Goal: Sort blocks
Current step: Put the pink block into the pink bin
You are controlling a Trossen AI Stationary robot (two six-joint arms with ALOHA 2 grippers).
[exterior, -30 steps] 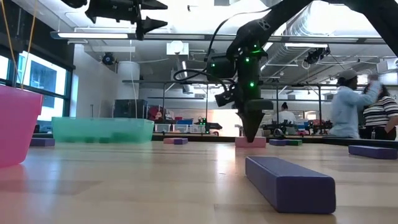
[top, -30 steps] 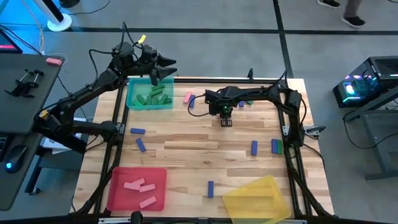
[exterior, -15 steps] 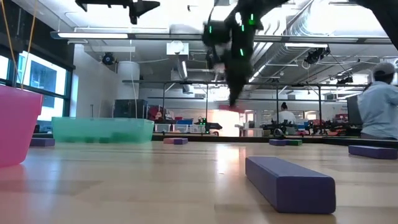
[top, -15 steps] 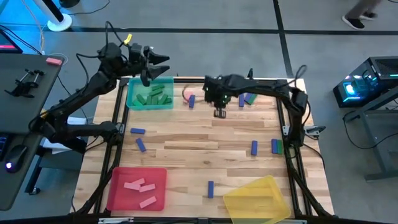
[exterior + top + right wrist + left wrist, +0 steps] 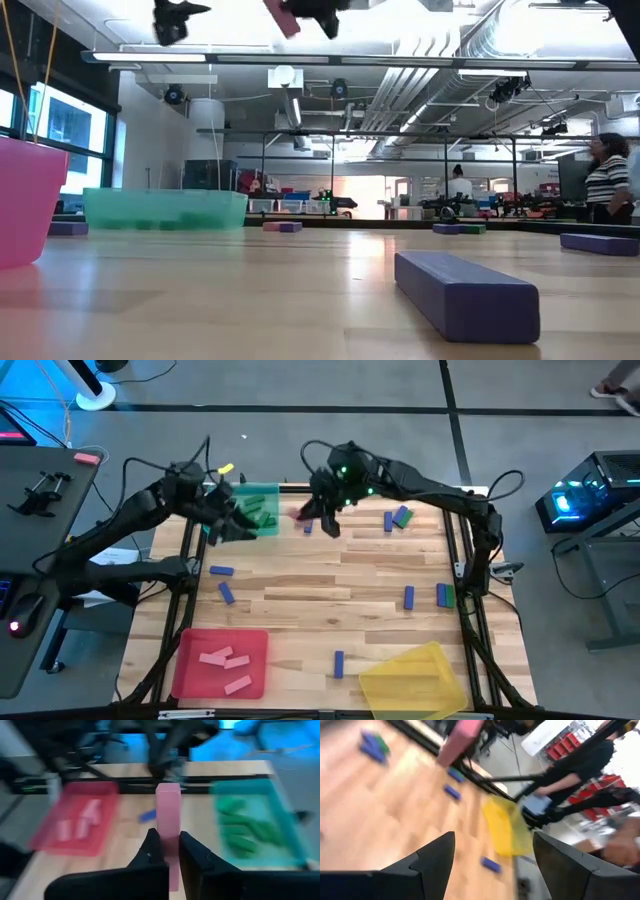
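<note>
Pink block (image 5: 168,815) between right gripper's (image 5: 169,851) closed fingers.

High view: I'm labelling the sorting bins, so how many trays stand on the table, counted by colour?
green tray: 1
red tray: 1
yellow tray: 1
Total: 3 trays

Blurred by motion: small pink rectangular block (image 5: 168,815), lower end hidden between right claw (image 5: 168,851) fingers. Cut off by frame edge: square yellow plastic tray (image 5: 413,682).
</note>
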